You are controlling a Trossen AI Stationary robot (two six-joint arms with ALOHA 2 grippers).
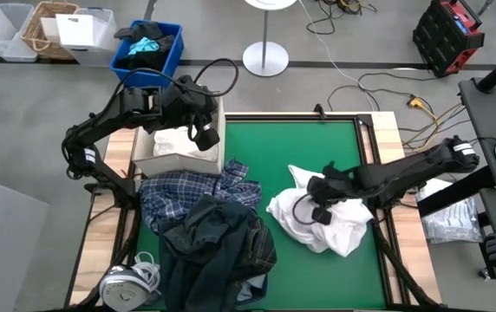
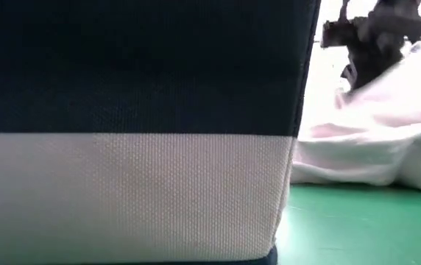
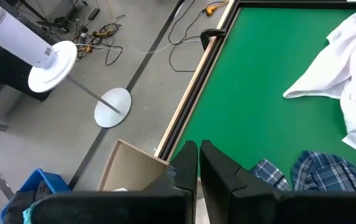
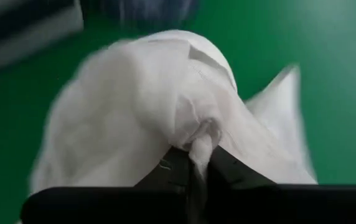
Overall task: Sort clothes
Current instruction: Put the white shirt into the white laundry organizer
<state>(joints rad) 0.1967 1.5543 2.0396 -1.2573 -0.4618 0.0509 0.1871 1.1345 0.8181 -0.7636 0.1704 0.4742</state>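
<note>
At about three o'clock on the green surface (image 1: 317, 156), a crumpled white shirt (image 1: 339, 227) is pinched by the right claw (image 1: 316, 204); in the right wrist view a fold of the cloth (image 4: 200, 146) is seen clenched between the two dark fingers (image 4: 168, 168). At about seven o'clock a dark navy piece (image 1: 218, 243) is heaped, with a sliver of light blue denim (image 1: 246, 291) showing at its lower edge. Just beyond it, touching, a blue-white plaid shirt (image 1: 183, 191) is spread toward nine o'clock. Farther off, at about ten o'clock, a beige box (image 1: 179, 152) is set at the surface's corner, and white garments (image 1: 177, 140) are seen inside it. The left claw (image 1: 203, 132) is held above that box, its fingers (image 3: 187, 165) drawn close together with nothing between them. Beyond the surface, at eleven o'clock, a blue bin (image 1: 148, 50) stands on the floor. The low view is largely blocked by a navy and cream fabric panel (image 2: 137, 132).
</note>
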